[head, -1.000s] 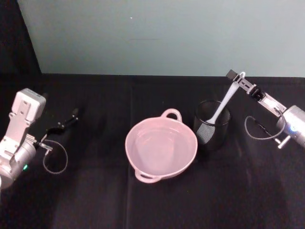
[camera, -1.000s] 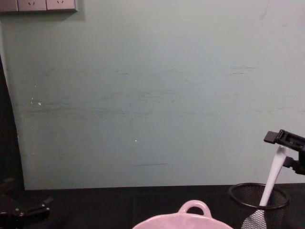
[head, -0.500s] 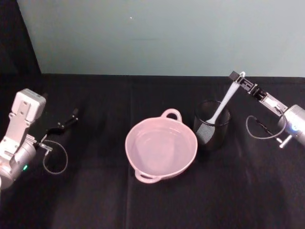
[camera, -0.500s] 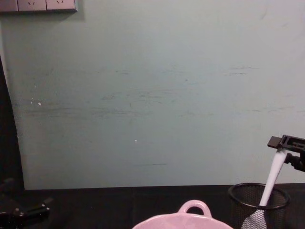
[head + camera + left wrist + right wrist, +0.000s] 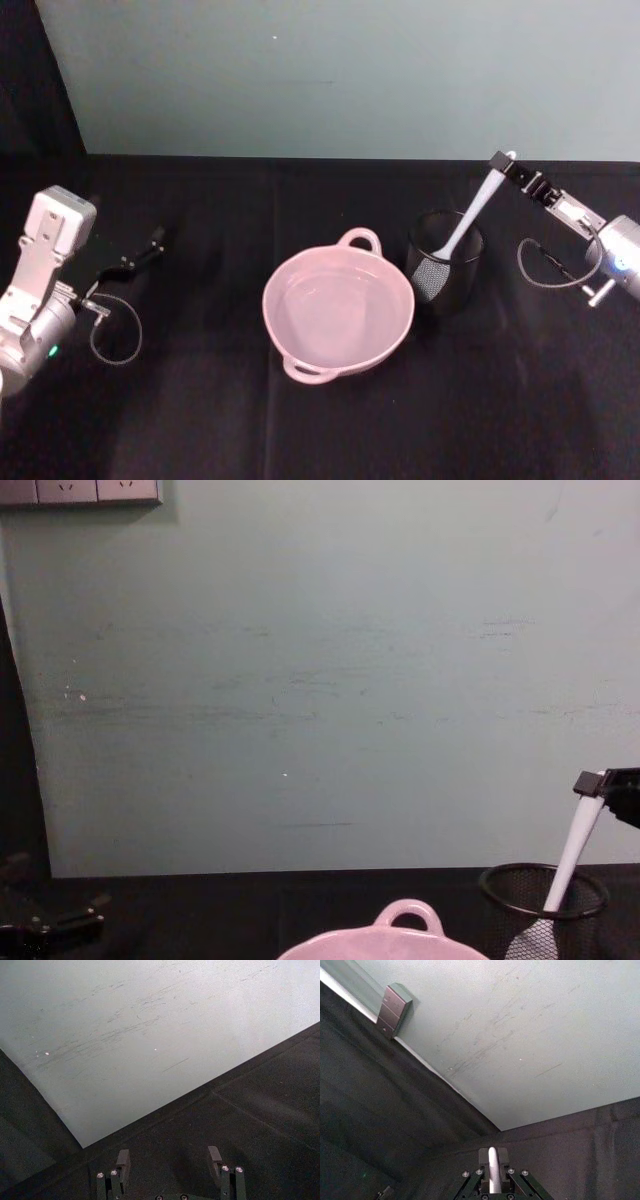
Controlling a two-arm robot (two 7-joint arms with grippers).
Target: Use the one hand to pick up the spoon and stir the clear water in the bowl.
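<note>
Black cloth-covered table (image 5: pixel 200 400): pale pink round bowl (image 5: pixel 267 305) of clear water sits mid-table. Black wire-mesh cup (image 5: pixel 455 285) just beside it, toward the right edge. Right gripper (image 5: pixel 505 163) above the cup, clamped on the handle tip of the slim white plastic spoon (image 5: pixel 470 218); scoop end inside the cup. Left gripper (image 5: pixel 168 1154) parked near the left edge, fingers wide.

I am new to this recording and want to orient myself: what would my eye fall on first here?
The pink bowl of clear water sits in the middle of the table. Right of it, the white spoon stands slanting in a black mesh cup, its handle's top end pinched by the shut right tool. The left tool rests open at the table's left.
</note>
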